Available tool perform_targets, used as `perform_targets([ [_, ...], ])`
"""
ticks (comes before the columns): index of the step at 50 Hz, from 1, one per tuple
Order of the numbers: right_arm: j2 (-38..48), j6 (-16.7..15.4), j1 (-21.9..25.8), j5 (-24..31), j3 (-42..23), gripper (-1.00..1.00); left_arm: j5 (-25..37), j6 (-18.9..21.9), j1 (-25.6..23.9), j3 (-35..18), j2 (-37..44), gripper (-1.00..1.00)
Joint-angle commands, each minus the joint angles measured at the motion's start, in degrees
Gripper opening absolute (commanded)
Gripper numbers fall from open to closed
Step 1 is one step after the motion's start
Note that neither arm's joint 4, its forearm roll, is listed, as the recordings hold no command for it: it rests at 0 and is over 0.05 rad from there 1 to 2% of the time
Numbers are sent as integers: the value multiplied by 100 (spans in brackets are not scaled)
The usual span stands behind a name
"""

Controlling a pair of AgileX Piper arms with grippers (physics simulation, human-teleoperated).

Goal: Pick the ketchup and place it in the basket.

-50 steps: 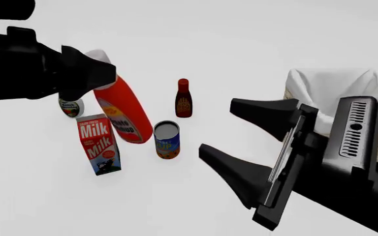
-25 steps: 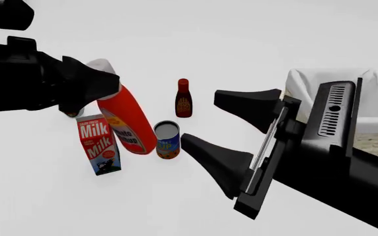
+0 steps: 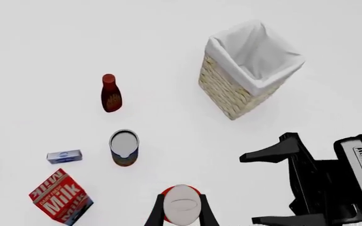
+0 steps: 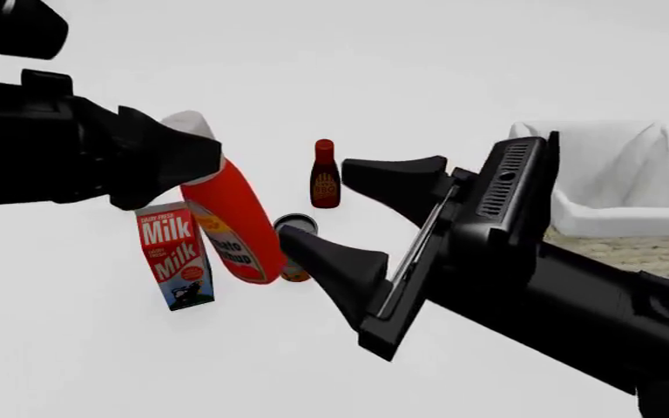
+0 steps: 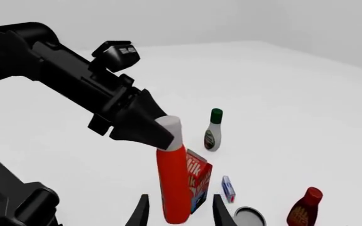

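The ketchup (image 4: 236,228) is a red-orange bottle with a white cap and a yellow label. It hangs tilted above the table, in front of the milk carton. My left gripper (image 4: 201,155) is shut on its cap end; the cap (image 3: 182,205) shows between the fingers in the left wrist view. My right gripper (image 4: 314,198) is open, its fingertips close to the bottle's right side. In the right wrist view the ketchup (image 5: 171,183) stands just beyond my right gripper (image 5: 179,214). The basket (image 4: 613,222), wicker with white lining, stands at the right behind my right arm, and also shows in the left wrist view (image 3: 231,94).
A milk carton (image 4: 175,255) stands left of the ketchup. A dark red-brown bottle (image 4: 325,174) stands behind my right gripper, and a can (image 3: 124,147) in front of it. A white bottle with a green cap (image 5: 213,130) and a small blue box (image 3: 64,156) stand nearby.
My right gripper has moved left, up to the ketchup, still open. My left gripper has shifted the held ketchup slightly right. The can is now mostly hidden in the front view.
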Motion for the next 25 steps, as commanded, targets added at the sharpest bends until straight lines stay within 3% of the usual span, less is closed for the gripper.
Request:
perform_targets([
  [1, 281, 76, -14, -115, -103, 100, 74, 50, -124, -124, -9, -100],
  [25, 616, 39, 97, 3, -423, 100, -101, -148, -364, 171, -59, -100],
])
